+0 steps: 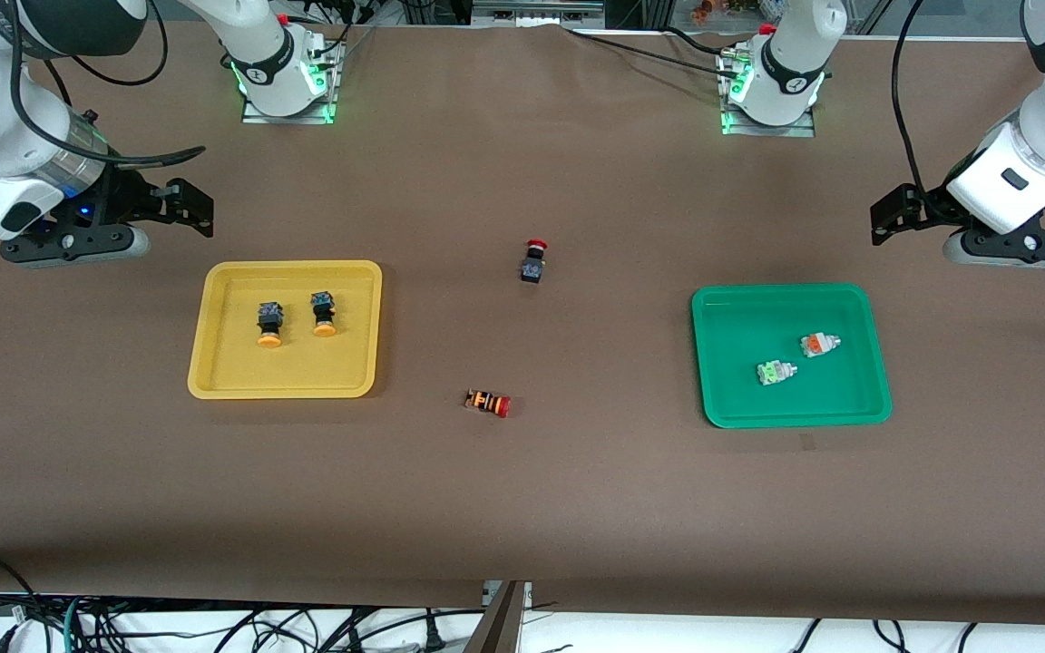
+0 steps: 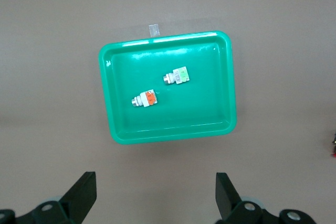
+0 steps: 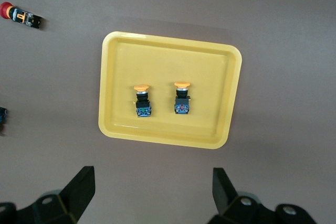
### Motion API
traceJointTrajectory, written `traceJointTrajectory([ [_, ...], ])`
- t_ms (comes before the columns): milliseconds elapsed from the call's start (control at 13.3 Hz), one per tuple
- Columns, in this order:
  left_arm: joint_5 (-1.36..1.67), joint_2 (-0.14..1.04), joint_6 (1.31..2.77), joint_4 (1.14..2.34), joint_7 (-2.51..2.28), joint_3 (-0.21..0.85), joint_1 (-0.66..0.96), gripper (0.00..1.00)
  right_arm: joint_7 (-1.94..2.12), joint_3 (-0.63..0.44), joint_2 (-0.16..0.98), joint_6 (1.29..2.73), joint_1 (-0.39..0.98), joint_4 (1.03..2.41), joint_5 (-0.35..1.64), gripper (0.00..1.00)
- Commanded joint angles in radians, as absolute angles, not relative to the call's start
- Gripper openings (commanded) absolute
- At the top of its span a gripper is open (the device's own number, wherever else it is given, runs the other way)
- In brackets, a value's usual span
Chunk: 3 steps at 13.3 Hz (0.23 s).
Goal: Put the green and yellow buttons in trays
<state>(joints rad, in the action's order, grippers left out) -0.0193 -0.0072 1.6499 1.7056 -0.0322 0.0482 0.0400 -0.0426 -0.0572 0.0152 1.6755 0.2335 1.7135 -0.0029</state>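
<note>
The yellow tray holds two black-bodied buttons with yellow-orange caps, lying side by side; they also show in the right wrist view. The green tray holds the white-and-silver button with a green face and the one with an orange face; they also show in the left wrist view. My right gripper is open and empty, up over bare table beside the yellow tray. My left gripper is open and empty, up over bare table beside the green tray.
A black-bodied button with a red cap lies on the table between the trays. An orange-striped button with a red cap lies nearer to the front camera, also between the trays. The brown table runs wide in front.
</note>
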Motion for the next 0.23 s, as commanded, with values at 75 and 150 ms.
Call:
traceJointTrajectory([
  [75, -0.011, 0.005, 1.626, 1.675, -0.015, 0.048, 0.043, 1.00, -0.046, -0.040, 0.002, 1.674, 0.224, 1.706, -0.028, 0.99],
  [150, -0.011, 0.005, 1.626, 1.675, -0.015, 0.048, 0.043, 1.00, -0.037, -0.040, 0.005, 1.674, 0.224, 1.695, -0.026, 0.99],
])
